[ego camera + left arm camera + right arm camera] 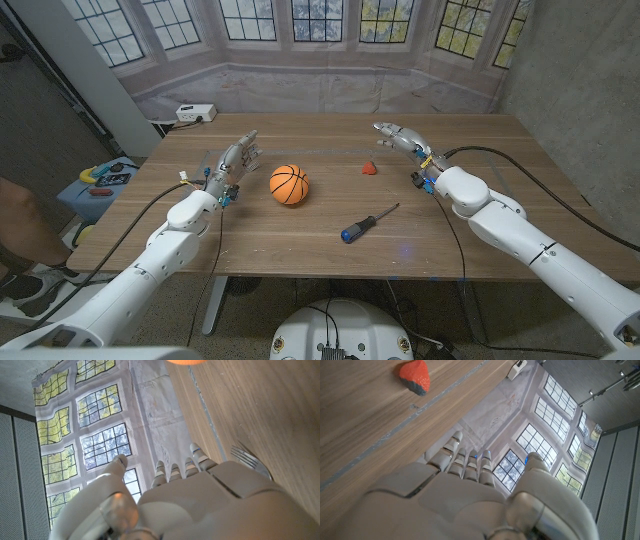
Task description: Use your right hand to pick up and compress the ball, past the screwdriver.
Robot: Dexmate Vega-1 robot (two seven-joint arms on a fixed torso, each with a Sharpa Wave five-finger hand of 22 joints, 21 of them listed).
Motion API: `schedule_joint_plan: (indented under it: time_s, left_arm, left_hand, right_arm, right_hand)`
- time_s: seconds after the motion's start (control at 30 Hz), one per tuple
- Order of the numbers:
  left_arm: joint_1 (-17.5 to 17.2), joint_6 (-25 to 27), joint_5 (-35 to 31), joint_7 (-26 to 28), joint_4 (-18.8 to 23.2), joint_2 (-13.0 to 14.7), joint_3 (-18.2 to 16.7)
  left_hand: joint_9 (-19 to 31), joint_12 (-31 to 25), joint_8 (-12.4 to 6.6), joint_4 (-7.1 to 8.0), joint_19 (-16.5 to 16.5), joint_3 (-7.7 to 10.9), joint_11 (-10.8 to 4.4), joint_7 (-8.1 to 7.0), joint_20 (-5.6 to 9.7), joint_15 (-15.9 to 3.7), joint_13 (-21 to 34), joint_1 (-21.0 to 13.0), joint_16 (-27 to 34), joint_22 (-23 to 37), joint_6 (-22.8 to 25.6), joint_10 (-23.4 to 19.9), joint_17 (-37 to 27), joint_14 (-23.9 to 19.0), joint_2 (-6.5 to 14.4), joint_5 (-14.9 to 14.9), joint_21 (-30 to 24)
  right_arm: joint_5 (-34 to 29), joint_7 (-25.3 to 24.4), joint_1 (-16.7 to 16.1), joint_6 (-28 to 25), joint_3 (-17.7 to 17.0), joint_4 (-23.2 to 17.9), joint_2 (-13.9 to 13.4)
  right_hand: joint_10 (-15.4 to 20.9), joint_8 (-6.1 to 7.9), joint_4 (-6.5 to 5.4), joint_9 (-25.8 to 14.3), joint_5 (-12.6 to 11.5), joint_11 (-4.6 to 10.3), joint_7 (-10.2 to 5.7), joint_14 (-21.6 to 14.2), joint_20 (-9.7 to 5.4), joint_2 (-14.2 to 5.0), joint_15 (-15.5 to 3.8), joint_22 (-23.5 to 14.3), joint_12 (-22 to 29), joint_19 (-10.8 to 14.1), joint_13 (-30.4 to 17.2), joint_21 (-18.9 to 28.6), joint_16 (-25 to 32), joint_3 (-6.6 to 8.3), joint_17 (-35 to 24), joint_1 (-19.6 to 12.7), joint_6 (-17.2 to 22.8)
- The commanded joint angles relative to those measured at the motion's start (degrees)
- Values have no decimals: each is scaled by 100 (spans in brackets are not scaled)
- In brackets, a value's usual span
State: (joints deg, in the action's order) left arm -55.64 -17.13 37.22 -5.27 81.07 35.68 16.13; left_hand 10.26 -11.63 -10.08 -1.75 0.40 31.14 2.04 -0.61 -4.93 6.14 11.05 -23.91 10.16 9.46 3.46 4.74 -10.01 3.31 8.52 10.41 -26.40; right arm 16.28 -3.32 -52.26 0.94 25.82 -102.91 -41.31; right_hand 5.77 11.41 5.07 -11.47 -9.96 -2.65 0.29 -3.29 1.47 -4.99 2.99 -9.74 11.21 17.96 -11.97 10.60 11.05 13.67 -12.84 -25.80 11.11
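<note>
An orange basketball-patterned ball (289, 184) sits on the wooden table (470, 240) left of centre; its edge (185, 361) shows in the left wrist view. A screwdriver (367, 223) with a blue handle and black shaft lies nearer the front edge, to the ball's right. My right hand (402, 138) stands open at the back right, well away from the ball, holding nothing; its palm (455, 495) shows in the right wrist view. My left hand (236, 158) stands open just left of the ball, not touching it, its palm (200, 495) showing in the left wrist view.
A small red object (369, 168) lies between the ball and my right hand, also seen as a red piece (415, 376). A fork (250, 460) lies by my left hand. A white power strip (196, 113) sits at the table's far left corner.
</note>
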Motion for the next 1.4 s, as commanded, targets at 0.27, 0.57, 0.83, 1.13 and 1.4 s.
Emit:
schedule_joint_plan:
  time_s: [0.27,0.57,0.83,1.13,1.4]
  left_arm:
    - [2,-13,-104,-64,35,152,-22]
    - [11,-39,-128,-104,5,214,-43]
    - [-44,-62,-104,-106,-12,262,-97]
    - [-93,-94,-61,-166,-51,318,-150]
    - [-133,-135,-40,-198,-64,352,-192]
  left_hand:
    - [14,12,-2,-39,-19,-7,-12,-32,-14,17,20,74,1,34,-61,60,-12,55,3,13,34]
    - [14,10,13,-51,-16,-9,4,-72,-18,13,20,96,5,35,-154,79,-11,75,-3,12,66]
    - [14,6,7,-65,-10,-5,16,-73,-23,13,21,104,8,36,-182,84,-8,81,-2,14,88]
    - [14,3,-2,-86,-4,5,23,-64,-24,12,21,101,10,36,-193,92,-3,86,6,17,111]
    - [14,0,-4,-109,7,16,35,-78,-26,5,21,97,11,37,-223,100,1,93,16,20,134]
  right_arm:
    - [-647,471,493,-572,344,-548,-432]
    - [-1036,749,824,-942,595,-754,-515]
    - [-1380,988,1126,-1226,841,-945,-512]
    - [-1687,1339,1465,-1465,1111,-1094,-451]
    - [-1908,1713,1727,-1655,1348,-1216,-418]
  right_hand:
    - [-185,-95,115,13,2,9,-16,170,173,183,44,-12,-46,-87,12,-5,-25,-46,32,-30,-320]
    - [-335,-105,198,23,-8,-68,-2,342,334,303,157,-12,-61,-253,24,-26,-42,-90,72,-44,-492]
    - [-473,-100,258,33,-35,-57,-29,512,470,408,210,-13,-50,-630,37,-83,-39,-133,104,-45,-684]
    - [-554,-107,303,42,-52,-73,61,621,522,468,268,-11,-51,-842,44,-83,-43,-143,121,-80,-817]
    - [-651,-98,356,47,-73,-152,81,706,621,535,376,-10,-61,-933,45,-62,-44,-143,131,-148,-895]
